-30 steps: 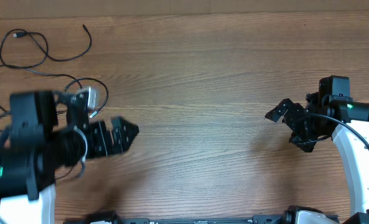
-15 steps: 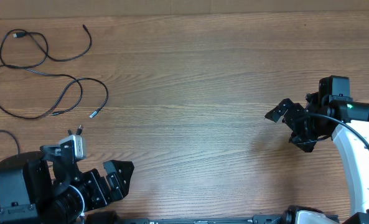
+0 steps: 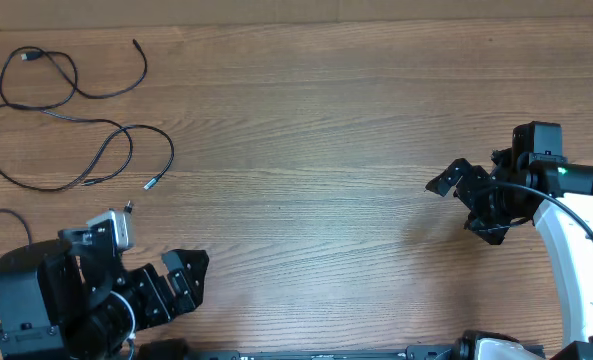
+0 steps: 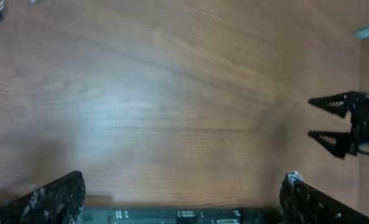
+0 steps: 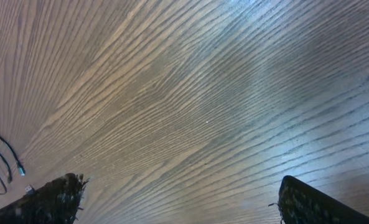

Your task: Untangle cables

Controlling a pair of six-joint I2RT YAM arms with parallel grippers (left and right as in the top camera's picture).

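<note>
Wood is what we see under both arms: a wide brown tabletop (image 3: pixel 326 120). The left arm (image 3: pixel 36 300) is big and black. It sits at the near left corner and hides part of one cord.

The cables (image 3: pixel 76 150) lie in loose loops at the far left corner. The left pincer (image 3: pixel 191 278) is wide and holds nothing. The cables are near it, off to its far left side, not touching. The right pincer (image 3: pixel 452 207) is wide too, holds nothing, and is well apart from the cables.
</note>
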